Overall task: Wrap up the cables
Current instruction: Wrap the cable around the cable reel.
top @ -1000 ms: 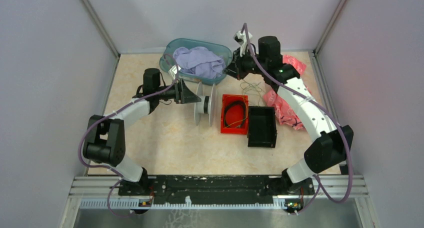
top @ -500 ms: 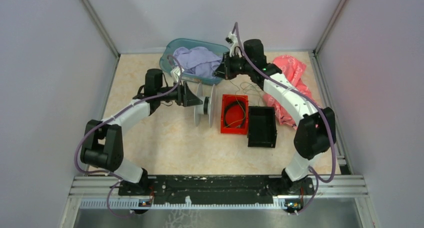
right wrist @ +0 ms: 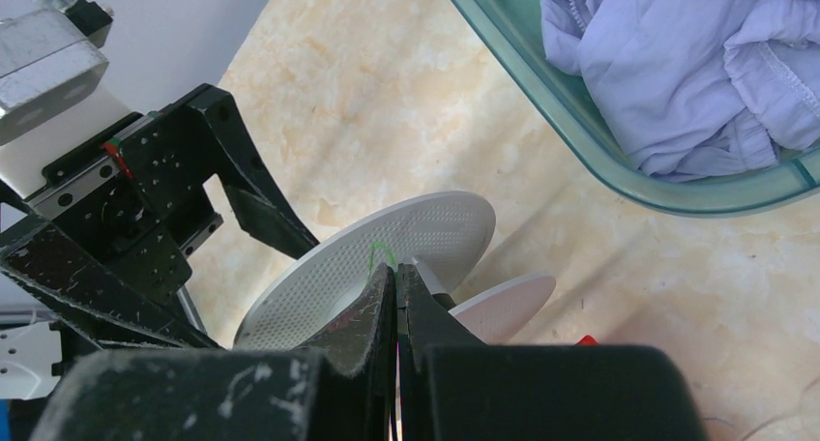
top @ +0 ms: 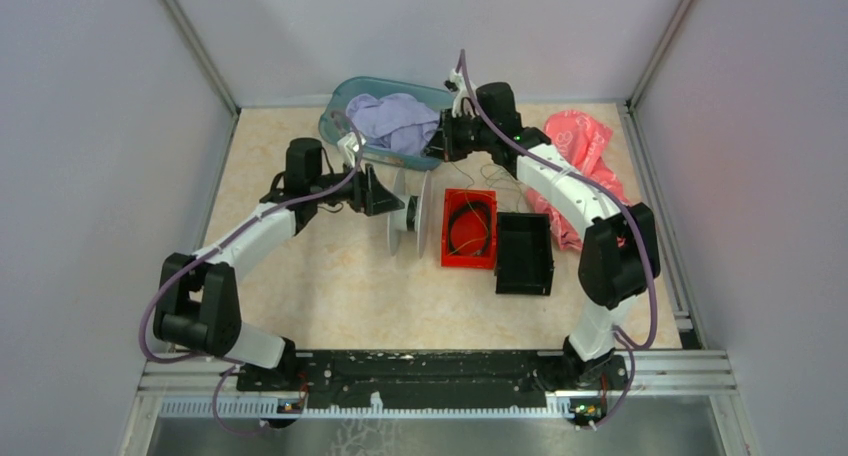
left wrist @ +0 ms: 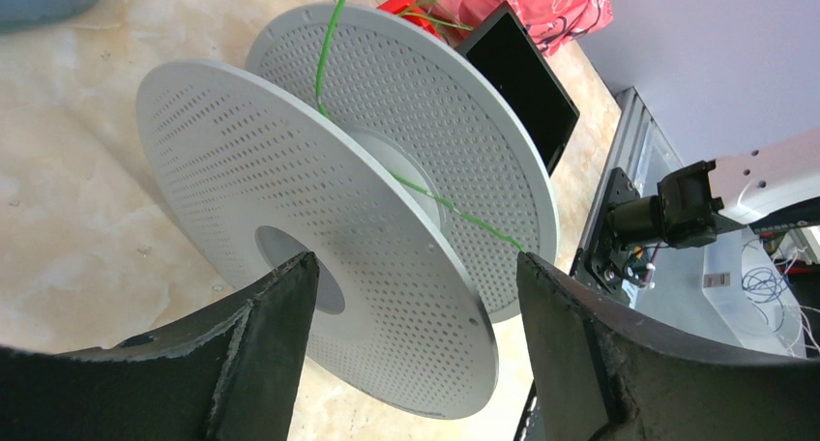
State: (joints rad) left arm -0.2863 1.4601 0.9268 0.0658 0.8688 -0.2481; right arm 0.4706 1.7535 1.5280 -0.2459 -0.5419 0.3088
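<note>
A white perforated spool [top: 410, 216] stands on edge at mid-table. In the left wrist view its two discs [left wrist: 319, 219] fill the frame, and a thin green wire [left wrist: 329, 44] runs over the hub. My left gripper [left wrist: 416, 262] is open; its fingers flank the lower part of the near disc without touching it. Above the spool, my right gripper [right wrist: 396, 272] is shut on a small loop of the green wire [right wrist: 379, 250]. From above it [top: 437, 139] sits by the basket's corner. The loose cables [top: 505, 176] trail toward the red box.
A teal basket [top: 345, 126] with lilac cloth [top: 395, 121] stands behind the spool. A red box [top: 469, 193] and a black box [top: 524, 256] sit right of the spool. Pink cloth [top: 590, 141] lies at the back right.
My right arm has come down by the basket's corner, with the green wire still pinched. The left jaws have widened a little at the spool.
</note>
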